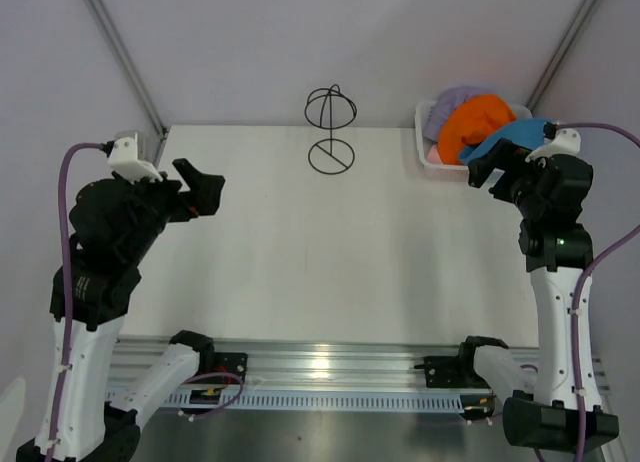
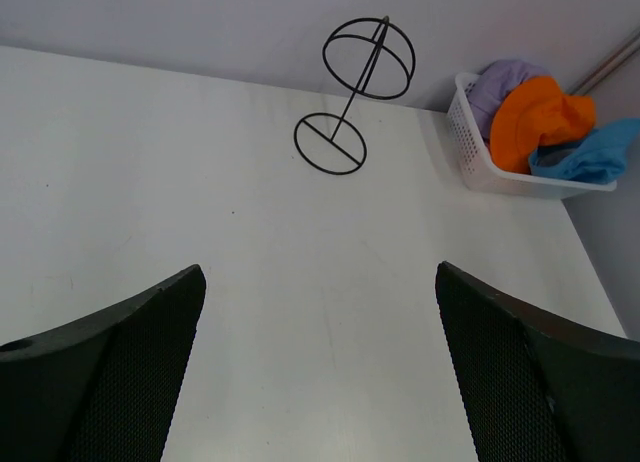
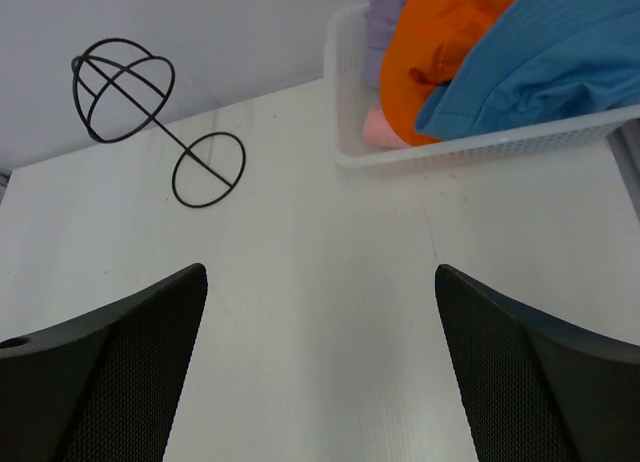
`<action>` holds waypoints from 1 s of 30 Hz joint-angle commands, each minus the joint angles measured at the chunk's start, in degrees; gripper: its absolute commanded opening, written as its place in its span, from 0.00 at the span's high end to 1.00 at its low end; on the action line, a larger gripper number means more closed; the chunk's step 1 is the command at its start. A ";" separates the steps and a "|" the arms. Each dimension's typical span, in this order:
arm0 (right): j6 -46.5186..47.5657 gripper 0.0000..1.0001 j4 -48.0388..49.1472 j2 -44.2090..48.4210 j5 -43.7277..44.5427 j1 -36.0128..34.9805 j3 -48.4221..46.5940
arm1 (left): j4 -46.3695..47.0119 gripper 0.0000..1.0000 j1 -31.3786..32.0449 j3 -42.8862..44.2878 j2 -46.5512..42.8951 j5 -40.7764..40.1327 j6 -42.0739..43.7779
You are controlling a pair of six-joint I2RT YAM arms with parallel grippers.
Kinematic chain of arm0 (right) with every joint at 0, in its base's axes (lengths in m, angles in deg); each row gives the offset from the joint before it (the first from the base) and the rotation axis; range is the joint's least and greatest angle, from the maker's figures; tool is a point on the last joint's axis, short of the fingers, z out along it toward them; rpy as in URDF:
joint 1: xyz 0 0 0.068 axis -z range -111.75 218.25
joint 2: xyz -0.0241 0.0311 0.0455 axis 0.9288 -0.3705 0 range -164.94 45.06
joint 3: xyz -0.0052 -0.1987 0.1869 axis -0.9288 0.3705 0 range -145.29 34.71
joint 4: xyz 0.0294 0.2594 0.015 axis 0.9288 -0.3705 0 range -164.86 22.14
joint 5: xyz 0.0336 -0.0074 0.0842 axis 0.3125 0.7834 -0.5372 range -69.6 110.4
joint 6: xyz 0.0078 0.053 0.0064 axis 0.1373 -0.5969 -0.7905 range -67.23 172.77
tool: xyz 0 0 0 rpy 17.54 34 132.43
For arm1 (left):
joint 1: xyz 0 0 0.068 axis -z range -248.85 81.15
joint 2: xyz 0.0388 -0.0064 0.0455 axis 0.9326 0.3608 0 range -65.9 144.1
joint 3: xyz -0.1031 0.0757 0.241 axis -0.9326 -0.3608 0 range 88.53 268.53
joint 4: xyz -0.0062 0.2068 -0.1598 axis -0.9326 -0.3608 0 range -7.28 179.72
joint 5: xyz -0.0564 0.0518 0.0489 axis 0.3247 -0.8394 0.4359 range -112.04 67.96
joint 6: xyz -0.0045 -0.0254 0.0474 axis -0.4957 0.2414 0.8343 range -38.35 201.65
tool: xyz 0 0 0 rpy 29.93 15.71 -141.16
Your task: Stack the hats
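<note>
All the hats lie piled in a white mesh basket (image 1: 421, 132) at the table's back right. The orange hat (image 1: 475, 124) is on top, the blue hat (image 1: 512, 134) to its right, the lavender hat (image 1: 455, 102) behind, and a bit of the pink hat (image 1: 433, 154) underneath. The right wrist view shows the orange (image 3: 445, 42), blue (image 3: 550, 62), lavender (image 3: 385, 17) and pink (image 3: 380, 128) hats. My right gripper (image 1: 488, 168) is open and empty, just in front of the basket. My left gripper (image 1: 205, 190) is open and empty over the table's left side.
A black wire stand (image 1: 331, 132) stands at the back middle of the white table, left of the basket; it also shows in the left wrist view (image 2: 345, 102) and the right wrist view (image 3: 160, 122). The basket (image 3: 480, 147) sits against the back wall.
</note>
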 commanded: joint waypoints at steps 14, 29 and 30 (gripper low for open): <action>-2.34 0.00 0.50 -3.92 3.24 -0.16 -7.20 | 11.25 0.01 0.44 6.74 25.45 7.45 -18.01; 1.18 0.00 3.57 -5.59 11.85 -0.07 -5.98 | 17.76 0.03 4.92 39.45 68.95 -0.81 -36.55; 1.27 0.00 3.40 -5.86 12.02 -0.07 -6.15 | 18.38 0.04 4.92 40.94 70.55 -0.55 -37.79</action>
